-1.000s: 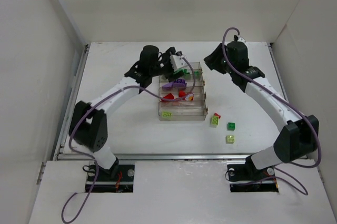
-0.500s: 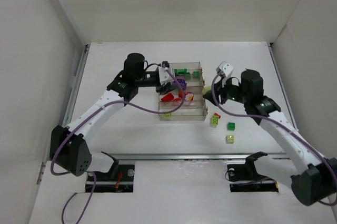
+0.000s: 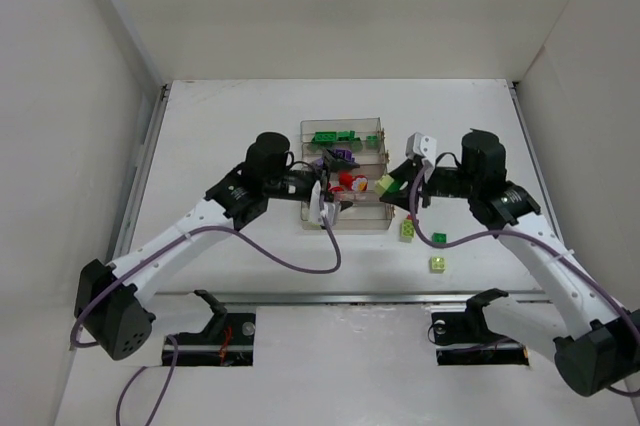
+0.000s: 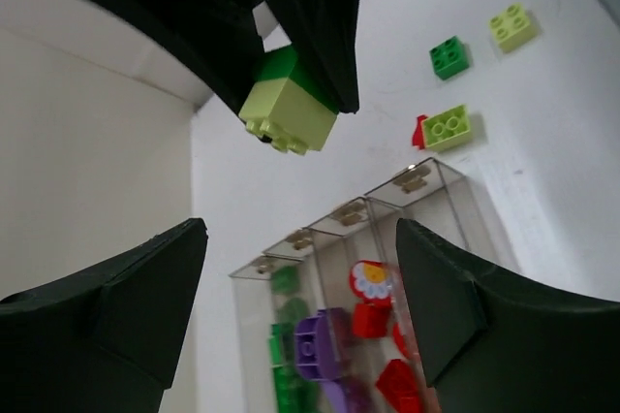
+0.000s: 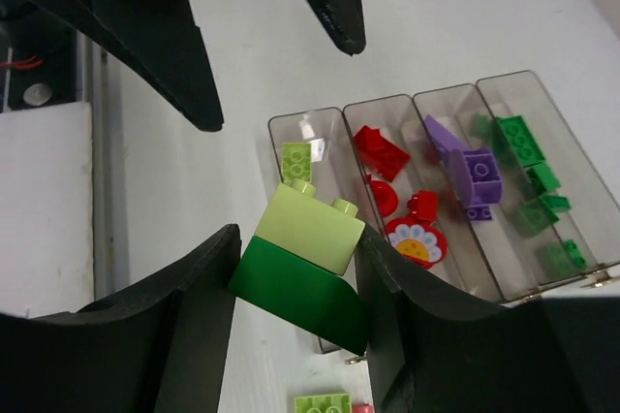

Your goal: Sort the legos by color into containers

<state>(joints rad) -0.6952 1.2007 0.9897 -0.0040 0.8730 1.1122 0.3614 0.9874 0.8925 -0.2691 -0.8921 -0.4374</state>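
The clear tray (image 3: 346, 223) has four rows: dark green legos (image 3: 333, 137) at the back, then purple (image 3: 341, 157), then red (image 3: 347, 182), and one lime brick (image 5: 296, 159) in the nearest row. My right gripper (image 3: 391, 186) hovers at the tray's right end, shut on a lime brick stacked on a dark green one (image 5: 304, 268). My left gripper (image 3: 324, 208) is over the tray's middle, open and empty (image 4: 300, 238). Loose on the table are a lime brick (image 3: 409, 230) touching a small red piece (image 4: 420, 132), a dark green brick (image 3: 439, 238) and another lime brick (image 3: 437, 263).
White walls close in the table on the left, back and right. A metal rail (image 3: 330, 296) runs along the near edge in front of both arm bases. The loose bricks lie right of the tray, left of the right forearm.
The left gripper pulled back from the tray's far rows to its middle and its jaws opened. The right arm swung in from the back right to the tray's right end.
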